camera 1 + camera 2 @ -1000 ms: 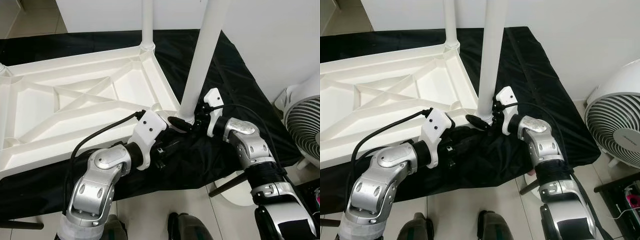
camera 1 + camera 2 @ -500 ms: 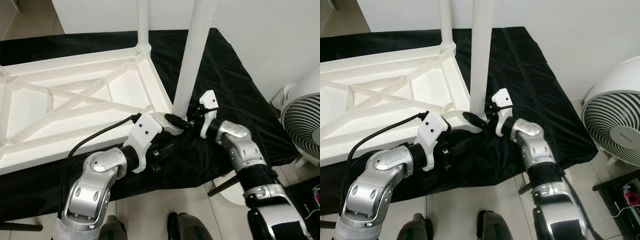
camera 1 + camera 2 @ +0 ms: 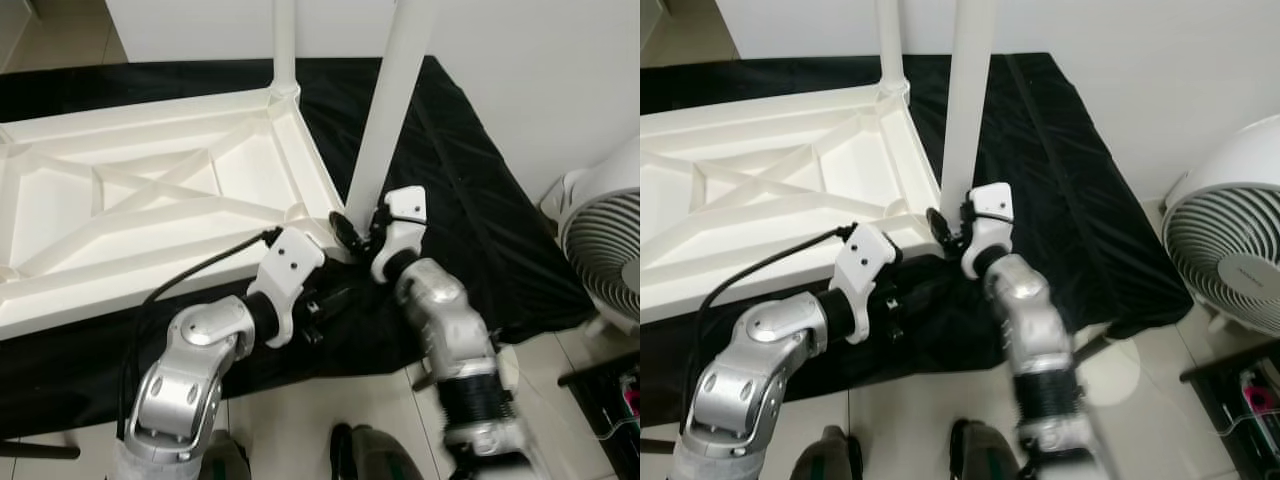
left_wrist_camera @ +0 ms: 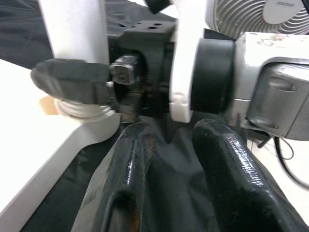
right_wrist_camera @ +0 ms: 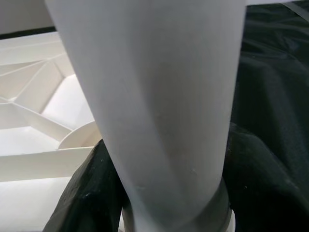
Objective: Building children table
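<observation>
A white plastic table top point(image 3: 150, 200) lies upside down on a black cloth point(image 3: 460, 180). One white leg point(image 3: 284, 40) stands upright in its far right corner. A second white leg point(image 3: 385, 110) rises from the near right corner, leaning slightly to the right. My right gripper point(image 3: 352, 224) is shut on the base of this near leg, and the leg point(image 5: 159, 96) sits between its black fingers point(image 5: 87, 193). My left gripper point(image 3: 325, 305) hovers just below that corner over the cloth. Its fingers point(image 4: 137, 145) are slightly apart with nothing between them.
A white floor fan point(image 3: 1225, 240) stands on the tiled floor to the right, close to my right arm. A white wall runs behind the cloth. The cloth's front edge hangs just ahead of my feet point(image 3: 375, 450).
My right forearm has swung in from the right to point straight out from my body, with the gripper still round the near leg's base. The left arm has barely moved.
</observation>
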